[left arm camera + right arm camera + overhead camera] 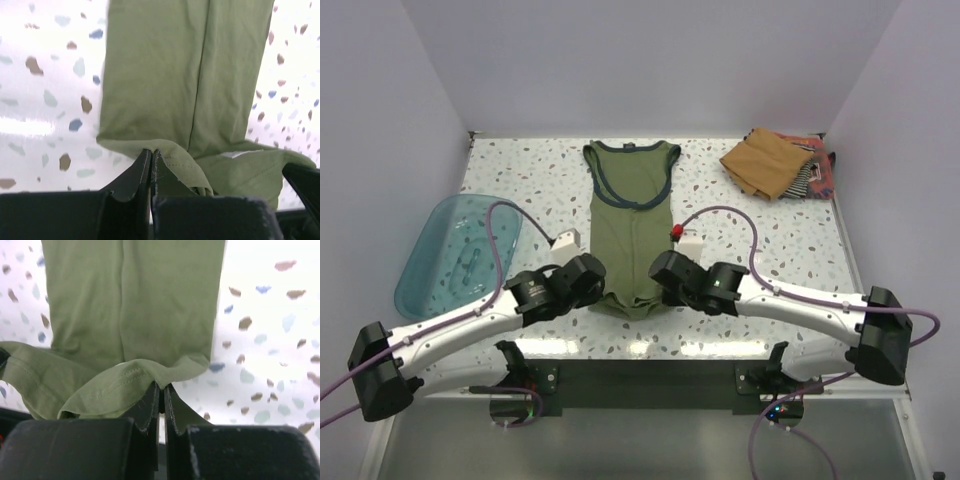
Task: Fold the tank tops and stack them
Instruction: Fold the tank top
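tank tops, four in view.
- one olive green tank top [632, 225]: lies flat at the middle of the table [550, 180], neck toward the far wall, hem toward the arm bases. dark blue binding round the neck and both armholes. the body reads as narrow, with a lengthwise crease down it in both wrist views. the hem is lifted and bunched at its two near corners.
- one tan-brown tank top [765, 160]: folded flat, on top of a small stack at the far right corner of the table, well apart from the olive one.
- one striped tank top [807, 177], black and white: under the tan-brown one, only an edge showing.
- one reddish tank top [827, 182]: at the right side of the same stack, only a strip showing.

grippers, two.
- left gripper [151, 152]: fingers pressed together on the left near corner of the olive hem, a fold of cloth pinched between them.
- right gripper [161, 388]: fingers pressed together on the right near corner of the same hem, stitched edge caught between them.

arms, two: both angled inward from the near edge, wrists low over the table, one on each side of the hem.

tub [455, 255], one: translucent teal plastic, at the left side of the table, apart from all cloth.

cables [500, 240], two: purple, one looping over each arm.
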Robot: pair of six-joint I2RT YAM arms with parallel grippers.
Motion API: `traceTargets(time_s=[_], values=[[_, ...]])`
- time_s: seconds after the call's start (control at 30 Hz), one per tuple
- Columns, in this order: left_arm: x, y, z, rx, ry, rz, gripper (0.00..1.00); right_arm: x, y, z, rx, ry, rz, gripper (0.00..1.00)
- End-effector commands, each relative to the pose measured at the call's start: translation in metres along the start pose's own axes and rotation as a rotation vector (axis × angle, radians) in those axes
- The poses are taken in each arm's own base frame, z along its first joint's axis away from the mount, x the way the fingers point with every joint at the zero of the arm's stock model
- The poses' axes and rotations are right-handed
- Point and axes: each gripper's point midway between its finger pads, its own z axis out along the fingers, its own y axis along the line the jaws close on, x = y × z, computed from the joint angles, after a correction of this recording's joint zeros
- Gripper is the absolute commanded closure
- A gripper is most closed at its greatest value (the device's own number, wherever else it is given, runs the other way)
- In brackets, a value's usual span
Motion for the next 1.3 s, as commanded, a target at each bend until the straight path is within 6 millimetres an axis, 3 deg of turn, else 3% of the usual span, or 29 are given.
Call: traceTargets(time_s=[0.0, 0.03, 0.17, 0.2, 0.27, 0.33, 0.4, 0.43, 0.5, 0.53, 0.6, 0.63, 0.67, 0.7, 0.73, 0.77, 0.8, 0.83, 0.87, 1.03, 1.13, 1.23, 1.27], values=[[-0.053, -0.028, 0.006, 0.042, -0.152, 0.015, 1.0, -0.043, 0.016, 0.011, -0.022, -0.089, -0.026, 1.0], [-0.059, -0.031, 0.014, 0.033, -0.166, 0.013, 1.0, -0.056, 0.022, 0.011, -0.039, -0.112, -0.013, 1.0], [-0.091, -0.035, 0.033, -0.003, -0.218, 0.023, 1.0, -0.094, 0.017, 0.032, -0.011, -0.146, -0.003, 1.0], [-0.106, -0.034, 0.036, -0.013, -0.238, 0.004, 1.0, -0.095, 0.018, 0.041, -0.008, -0.126, -0.009, 1.0], [-0.119, -0.036, 0.05, -0.025, -0.247, 0.017, 1.0, -0.12, 0.019, 0.048, -0.01, -0.153, 0.0, 1.0], [-0.14, -0.038, 0.064, -0.034, -0.272, 0.004, 1.0, -0.135, 0.024, 0.061, -0.013, -0.146, -0.005, 1.0], [-0.166, -0.041, 0.072, -0.032, -0.3, 0.004, 1.0, -0.152, 0.016, 0.074, 0.007, -0.152, 0.015, 1.0], [-0.171, -0.04, 0.087, -0.046, -0.299, 0.009, 1.0, -0.166, 0.024, 0.075, -0.023, -0.161, 0.028, 1.0], [-0.193, -0.043, 0.101, -0.029, -0.304, 0.01, 1.0, -0.176, 0.016, 0.098, -0.005, -0.146, 0.034, 1.0], [-0.194, -0.042, 0.121, -0.036, -0.289, 0.016, 1.0, -0.19, 0.023, 0.102, -0.024, -0.153, 0.043, 1.0], [-0.206, -0.046, 0.151, -0.007, -0.285, 0.045, 0.98, -0.193, 0.012, 0.132, 0.01, -0.111, 0.046, 0.94], [-0.206, -0.043, 0.162, -0.011, -0.263, 0.057, 0.88, -0.204, 0.016, 0.136, -0.007, -0.116, 0.057, 0.88], [-0.209, -0.04, 0.172, -0.016, -0.251, 0.058, 0.8, -0.202, 0.004, 0.155, 0.02, -0.085, 0.077, 0.81], [-0.212, -0.039, 0.189, 0.005, -0.227, 0.058, 0.74, -0.204, 0.001, 0.16, 0.02, -0.072, 0.09, 0.68], [-0.214, -0.036, 0.195, 0.008, -0.22, 0.059, 0.57, -0.211, 0.0, 0.163, 0.018, -0.076, 0.103, 0.61], [-0.217, -0.032, 0.2, 0.006, -0.211, 0.064, 0.49, -0.215, -0.007, 0.167, 0.024, -0.074, 0.118, 0.54], [-0.224, -0.032, 0.202, 0.032, -0.201, 0.059, 0.45, -0.216, -0.01, 0.169, 0.028, -0.072, 0.123, 0.45], [-0.229, -0.031, 0.201, 0.037, -0.212, 0.06, 0.37, -0.217, -0.014, 0.167, 0.038, -0.07, 0.125, 0.42], [-0.234, -0.03, 0.197, 0.036, -0.221, 0.054, 0.34, -0.22, -0.02, 0.166, 0.048, -0.078, 0.134, 0.4], [-0.248, -0.022, 0.163, 0.018, -0.275, 0.003, 0.36, -0.224, -0.022, 0.142, 0.023, -0.13, 0.138, 0.42], [-0.231, -0.017, 0.154, 0.001, -0.221, -0.053, 0.45, -0.209, -0.021, 0.133, 0.031, -0.094, 0.109, 0.43], [-0.197, -0.016, 0.144, -0.009, -0.153, -0.054, 0.47, -0.183, -0.024, 0.123, 0.029, -0.063, 0.093, 0.42], [-0.175, -0.004, 0.145, -0.038, -0.115, -0.063, 0.48, -0.173, -0.02, 0.121, 0.011, -0.055, 0.087, 0.43]])
